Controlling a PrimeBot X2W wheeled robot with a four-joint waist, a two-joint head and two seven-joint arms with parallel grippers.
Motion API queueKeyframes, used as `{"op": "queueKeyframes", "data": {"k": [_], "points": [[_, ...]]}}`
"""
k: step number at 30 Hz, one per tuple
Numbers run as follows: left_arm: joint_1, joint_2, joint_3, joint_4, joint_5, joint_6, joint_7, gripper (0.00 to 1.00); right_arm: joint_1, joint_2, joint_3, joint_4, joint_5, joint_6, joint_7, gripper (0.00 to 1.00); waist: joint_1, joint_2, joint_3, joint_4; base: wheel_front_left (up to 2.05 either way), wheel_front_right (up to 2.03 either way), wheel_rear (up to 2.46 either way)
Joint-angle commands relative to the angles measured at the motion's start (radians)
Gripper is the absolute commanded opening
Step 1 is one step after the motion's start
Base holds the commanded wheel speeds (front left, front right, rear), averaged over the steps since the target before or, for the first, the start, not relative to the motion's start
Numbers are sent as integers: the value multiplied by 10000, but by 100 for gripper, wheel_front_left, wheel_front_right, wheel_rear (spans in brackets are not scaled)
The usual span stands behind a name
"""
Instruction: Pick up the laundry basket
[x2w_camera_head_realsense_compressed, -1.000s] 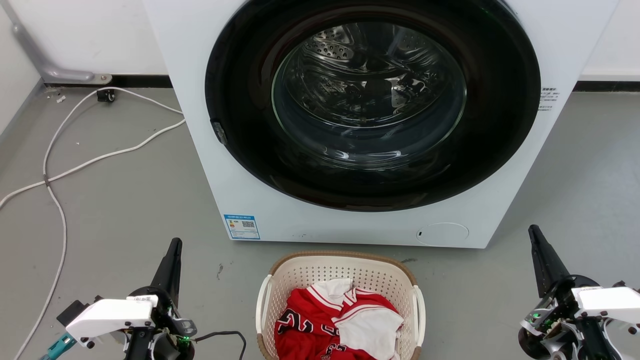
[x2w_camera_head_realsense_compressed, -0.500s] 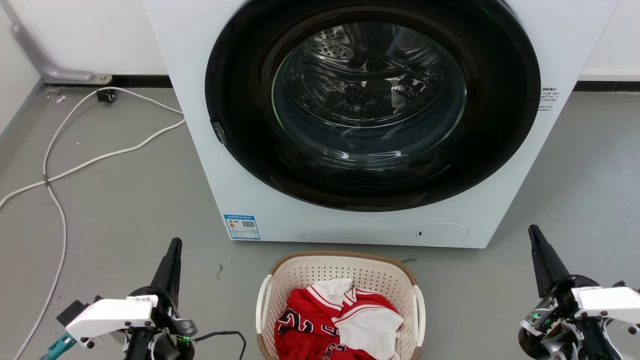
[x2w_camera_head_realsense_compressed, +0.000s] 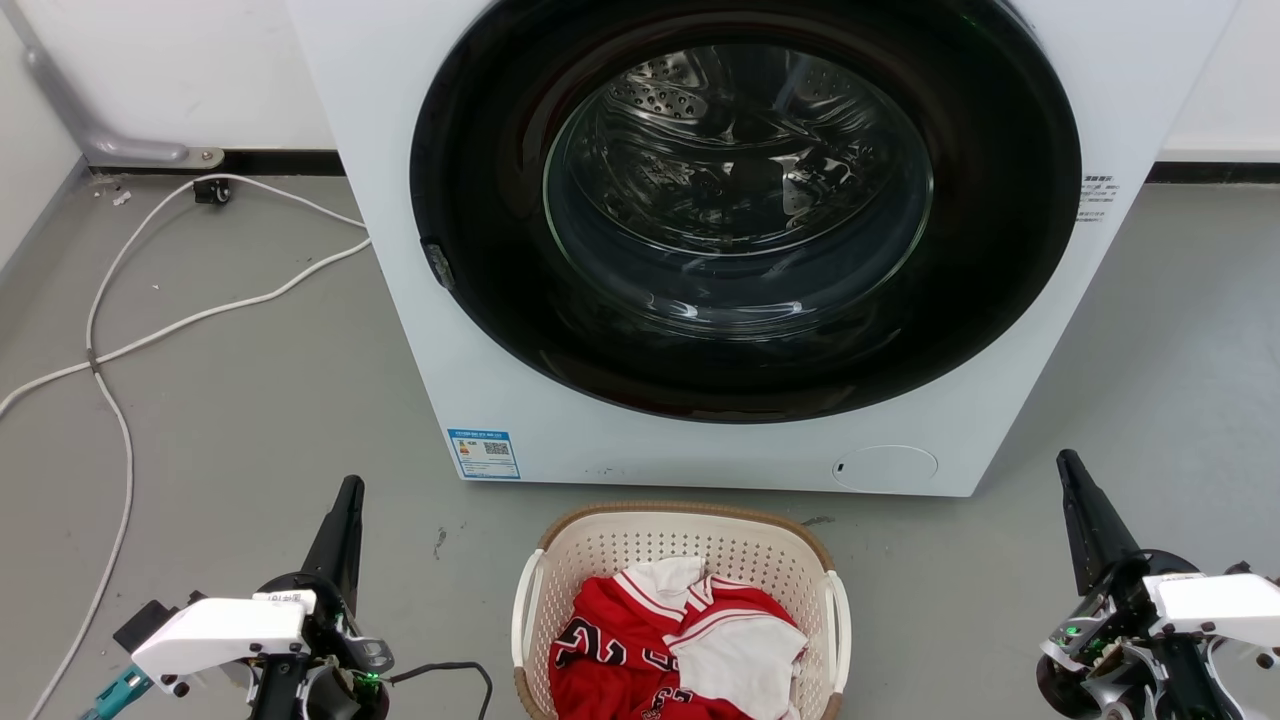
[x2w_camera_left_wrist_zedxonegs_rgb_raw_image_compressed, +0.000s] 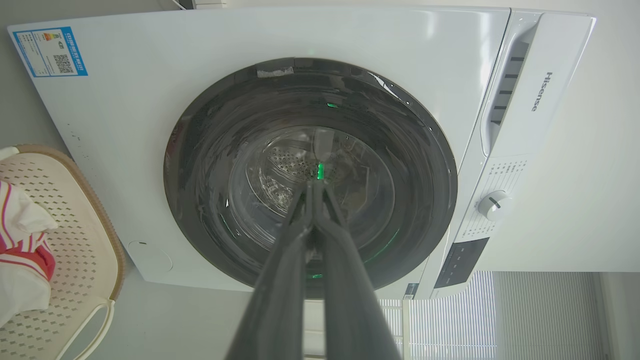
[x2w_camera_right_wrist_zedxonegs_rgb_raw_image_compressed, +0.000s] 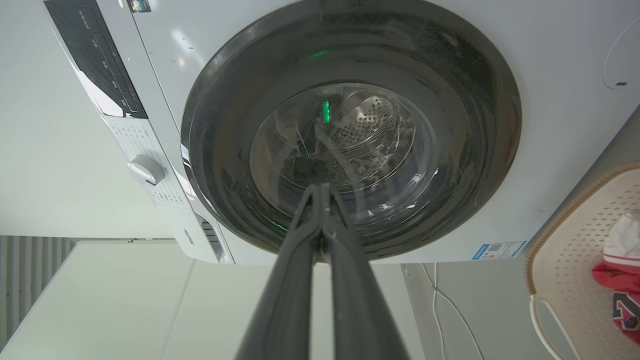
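On the floor (x2w_camera_head_realsense_compressed: 250, 400) at 6 o'clock: laundry basket (x2w_camera_head_realsense_compressed: 620, 545), before the washing machine (x2w_camera_head_realsense_compressed: 400, 300).
Tools: left gripper (x2w_camera_head_realsense_compressed: 351, 487) at 8, right gripper (x2w_camera_head_realsense_compressed: 1066, 462) at 4, both closed, empty.
Handling: I judge it light, stiffish; I'd hook the side handles (x2w_camera_head_realsense_compressed: 840, 612).

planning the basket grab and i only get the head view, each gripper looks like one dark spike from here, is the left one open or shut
Observer: The left gripper is shut. In the left wrist view its two fingers meet at the tips with nothing between them.
Operator: ok and the right one
Observer: The right gripper is shut as well. The right wrist view shows it closed to a point and empty, so you would need to open both before going for the handles.
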Motion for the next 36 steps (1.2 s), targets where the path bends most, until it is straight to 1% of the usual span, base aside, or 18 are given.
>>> {"op": "queueKeyframes", "data": {"k": [1, 2, 3, 8, 13, 18, 31, 32, 33, 36], "points": [[-59, -11, 25, -1, -22, -29, 19, 0, -113, 36, -9, 12, -56, -3, 23, 0, 0, -1, 0, 0, 0, 0, 0], [-59, -11, 25, -1, -22, -29, 19, 0, -113, 36, -9, 12, -56, -3, 23, 0, 0, -1, 0, 0, 0, 0, 0], [14, -2, -8, 28, 0, 0, -4, 100, 18, 0, 4, 23, -1, 0, -4, 100, 0, -1, 0, 0, 0, 0, 0], [169, -20, -96, 44, 88, 2, -170, 100, 198, 12, 52, 119, -78, -2, -168, 100, 0, -1, 4, -3, 0, 0, 0], [210, -18, -68, -121, 691, 2, -425, 100, 285, 11, 6, 28, -659, -2, -423, 100, 0, -1, 12, -5, 0, 0, 0], [219, -16, -81, -389, 1745, 89, -666, 100, 368, 11, -19, -259, -1869, -2, -664, 100, 0, -1, 26, -4, 0, 0, 0], [407, -12, -552, -1020, 4749, 698, -1229, 100, 686, 11, 301, -1102, -5397, -2, -1228, 100, 0, -1, 53, -6, 0, 0, 0], [419, -11, -587, -1052, 4950, 738, -1269, 100, 709, 11, 327, -1150, -5652, -2, -1272, 100, 0, -1, 55, -5, 0, 0, 0], [419, -11, -587, -1052, 4950, 738, -1269, 100, 709, 11, 327, -1150, -5652, -2, -1272, 100, 0, -1, 55, -5, 0, 0, 0], [445, -11, -690, -1140, 5547, 845, -1389, 100, 763, 11, 411, -1298, -6442, -2, -1387, 100, 0, -1, 62, -2, 0, 0, 0]]}}
